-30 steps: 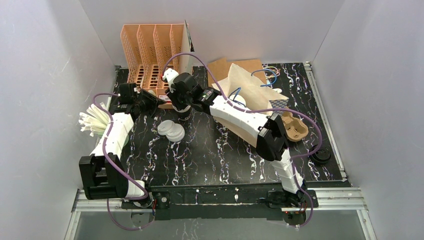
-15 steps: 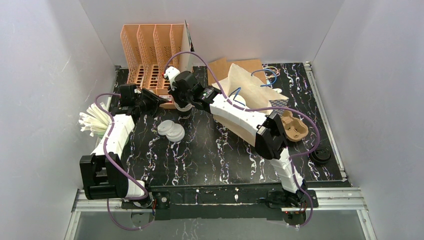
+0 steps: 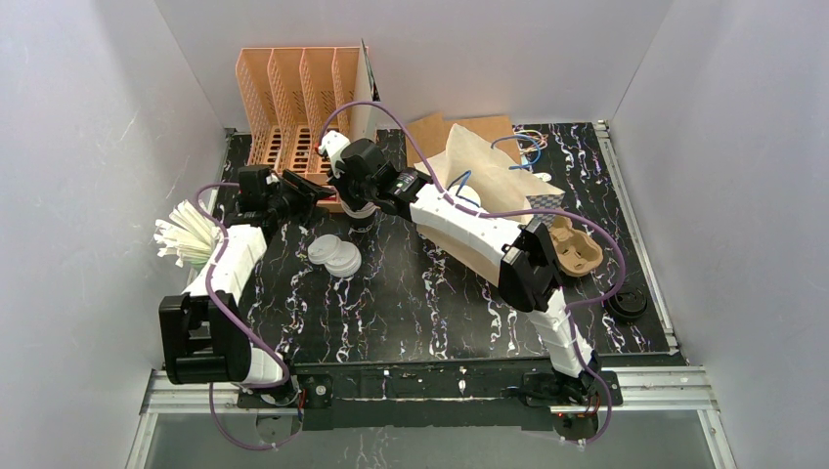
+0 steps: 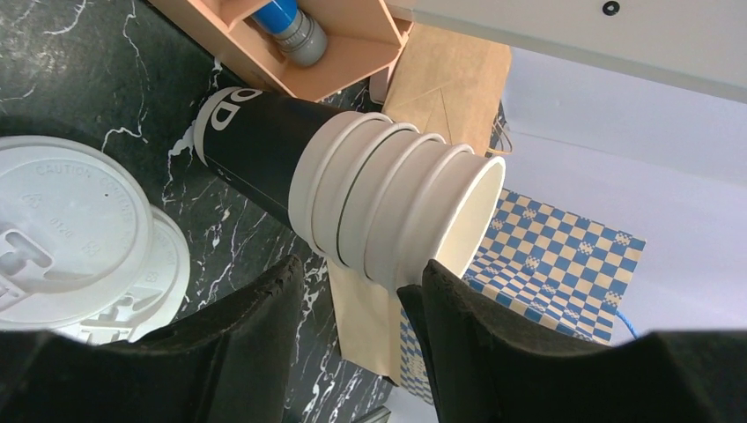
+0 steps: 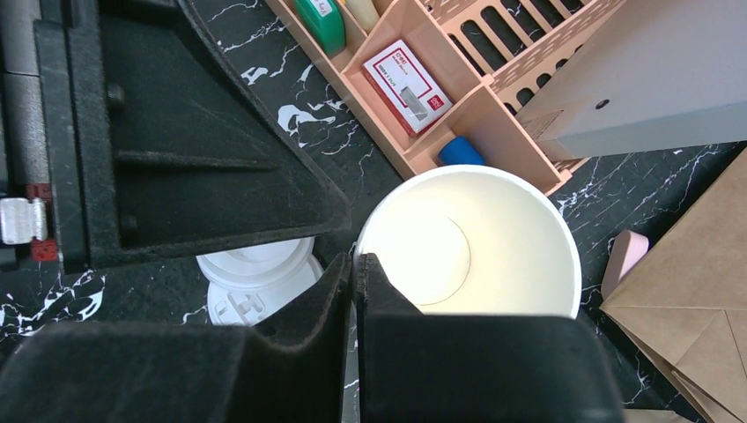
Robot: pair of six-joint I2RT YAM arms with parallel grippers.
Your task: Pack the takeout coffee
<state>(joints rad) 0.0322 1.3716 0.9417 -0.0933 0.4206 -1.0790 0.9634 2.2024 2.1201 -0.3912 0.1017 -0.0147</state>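
Pinching the top cup (image 5: 476,238) by its rim, the right gripper (image 5: 354,264) is clamped, while the left gripper (image 4: 363,273) hangs spread open by the cup stack (image 4: 388,203).

Orange organizer (image 3: 283,88) (rear left) near brown paper bag (image 3: 484,161).

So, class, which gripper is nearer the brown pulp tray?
Right. The right gripper, pinching a paper cup, sits far left of the pulp tray; the left gripper is even farther left.
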